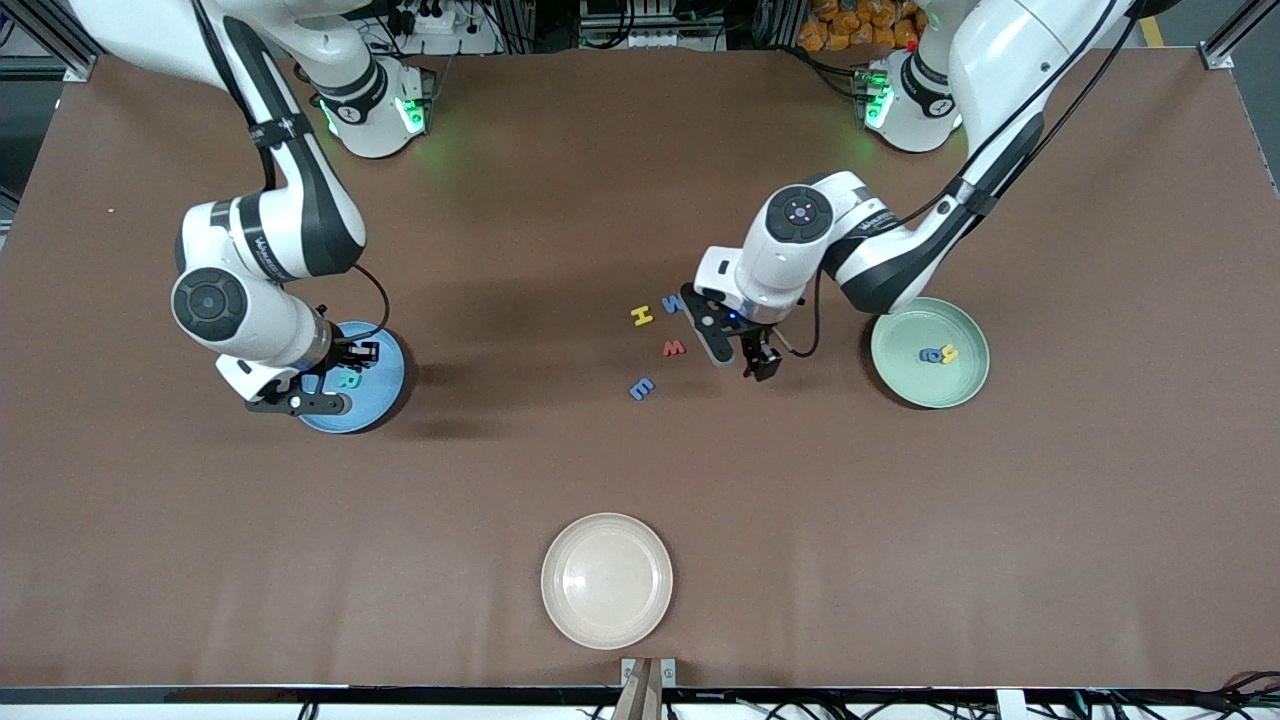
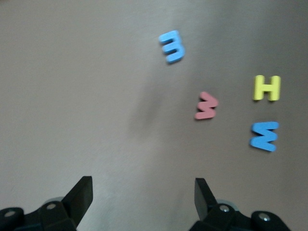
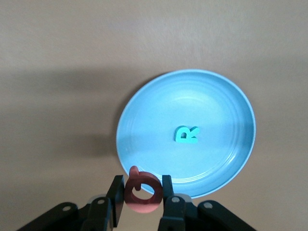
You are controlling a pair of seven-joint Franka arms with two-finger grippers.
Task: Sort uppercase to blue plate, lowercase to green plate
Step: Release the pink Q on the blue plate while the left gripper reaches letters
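My right gripper (image 1: 358, 353) hangs over the rim of the blue plate (image 1: 385, 395), shut on the red Q (image 3: 143, 192); in the right wrist view its fingers (image 3: 117, 188) clamp the letter's sides. A green R (image 3: 186, 135) lies in the blue plate (image 3: 216, 96). My left gripper (image 1: 762, 365) is open and empty (image 2: 143, 192) over bare table beside the loose letters. These are the yellow H (image 1: 642, 316), blue w (image 1: 676, 303), red w (image 1: 673, 348) and blue m (image 1: 641, 389). The green plate (image 1: 930, 385) holds a rounded blue letter (image 1: 930, 355) and a yellow one (image 1: 948, 353).
A cream plate (image 1: 607, 579) sits near the table's edge closest to the front camera. In the left wrist view the blue m (image 2: 172, 45), red w (image 2: 207, 106), yellow H (image 2: 266, 88) and blue w (image 2: 264, 136) lie spread on the brown tabletop.
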